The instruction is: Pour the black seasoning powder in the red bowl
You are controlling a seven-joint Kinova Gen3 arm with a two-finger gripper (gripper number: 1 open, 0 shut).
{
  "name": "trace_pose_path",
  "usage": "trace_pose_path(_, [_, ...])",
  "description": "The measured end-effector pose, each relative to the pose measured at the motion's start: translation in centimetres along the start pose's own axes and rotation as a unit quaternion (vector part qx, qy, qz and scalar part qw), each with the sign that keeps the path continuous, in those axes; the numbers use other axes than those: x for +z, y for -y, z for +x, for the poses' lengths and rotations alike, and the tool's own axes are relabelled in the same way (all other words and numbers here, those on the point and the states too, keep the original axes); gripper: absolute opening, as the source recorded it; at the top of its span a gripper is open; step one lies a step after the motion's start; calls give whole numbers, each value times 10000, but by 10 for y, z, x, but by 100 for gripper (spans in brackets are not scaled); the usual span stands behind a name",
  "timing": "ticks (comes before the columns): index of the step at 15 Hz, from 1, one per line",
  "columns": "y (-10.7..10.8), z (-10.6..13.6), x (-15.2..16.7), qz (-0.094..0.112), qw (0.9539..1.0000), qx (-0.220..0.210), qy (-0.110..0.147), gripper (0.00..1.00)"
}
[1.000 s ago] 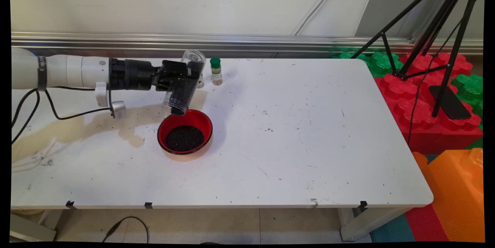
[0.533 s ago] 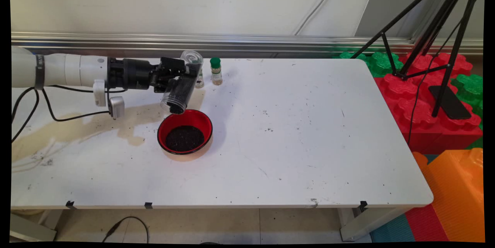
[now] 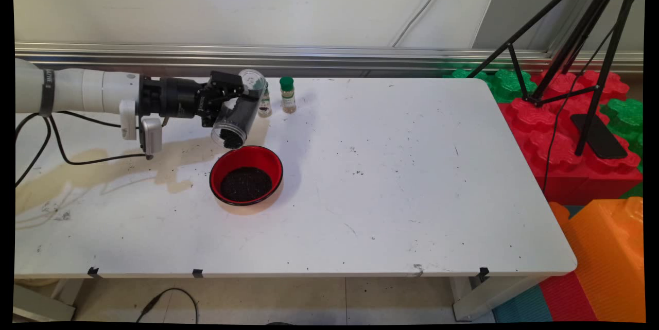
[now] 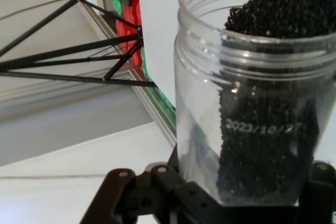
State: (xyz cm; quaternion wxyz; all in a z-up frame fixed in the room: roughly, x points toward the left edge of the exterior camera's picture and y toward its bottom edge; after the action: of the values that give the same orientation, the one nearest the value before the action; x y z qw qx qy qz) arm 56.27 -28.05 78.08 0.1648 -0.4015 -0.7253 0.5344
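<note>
Now we see our gripper [image 3: 234, 106] up above the table [image 3: 391, 186], over on the left and near the back. Its jaws are pinching a clear jar [image 3: 238, 116] around the middle. We are holding the jar tipped over, with its open mouth pointing down and to the left. The mouth hangs just above the back left rim of the red bowl [image 3: 246, 175], but it does not touch the bowl. Some black seeds [image 4: 262, 145] are in the jar. From the hand view we see them piled along one side of the jar and up to its mouth, and white numbers are printed on the jar's wall.

The red bowl sits on the table right below the jar. It has a heap of the same black seeds in its middle. Some of the red inside shows all around the heap.

A little bottle [image 3: 287, 94] with a green cap stands upright near the back edge of the table, just to the right of the jar. Another small bottle [image 3: 265, 107] stands between them, partly hidden behind the jar. A pale brown shadow [image 3: 98, 168] spreads over the table to the left of the bowl, under our arm.

Off the right end of the table, a black tripod [image 3: 576, 36] stands on big red blocks [image 3: 566, 129].
</note>
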Motion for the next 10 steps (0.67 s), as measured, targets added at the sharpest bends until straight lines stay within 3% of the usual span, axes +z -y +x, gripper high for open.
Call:
trace_pose_path(6, [2,-4,-6,-55,9956,-933,-35,0])
trace_pose_path(10, [4,-6,-9,-92,9875,-1575,-60,0])
